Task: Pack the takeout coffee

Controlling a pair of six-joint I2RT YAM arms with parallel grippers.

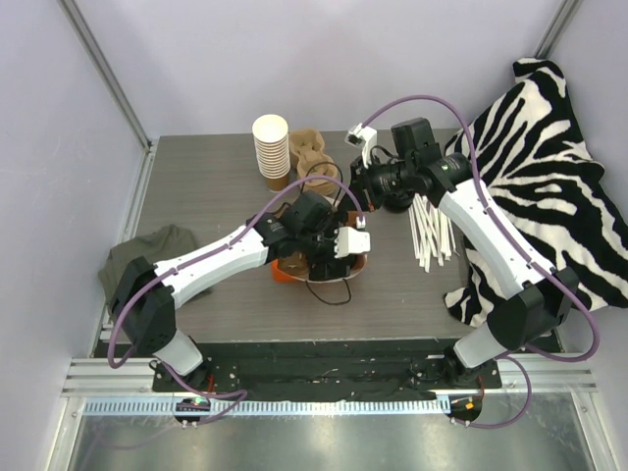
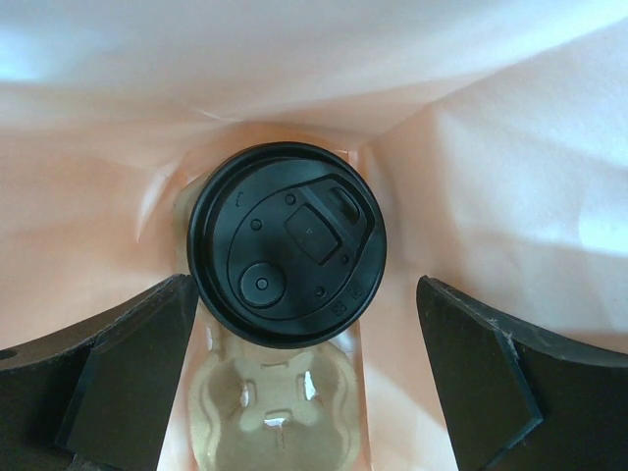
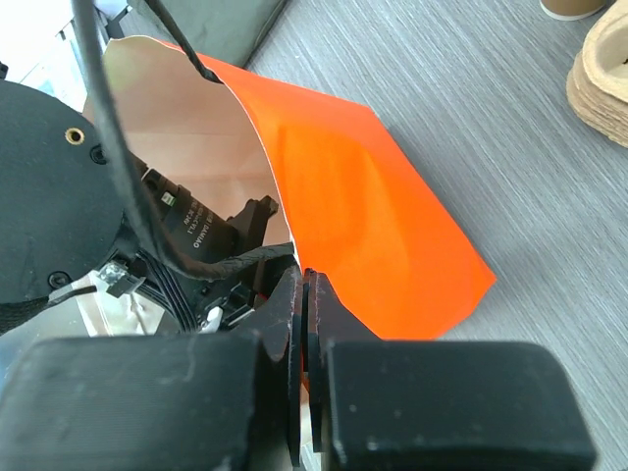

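Note:
The takeout coffee shows its round black lid from above, standing deep inside an orange paper bag at the far end of a pulp cup carrier. My left gripper is reaching down into the bag and is open, its fingers on either side of the lid and apart from it. In the top view the left gripper covers the bag's mouth. My right gripper is shut on the bag's rim, beside the left wrist.
A tall stack of lidless cups and spare pulp carriers stand at the back. White sticks lie right of centre beside a zebra-print cloth. A green cloth lies at the left.

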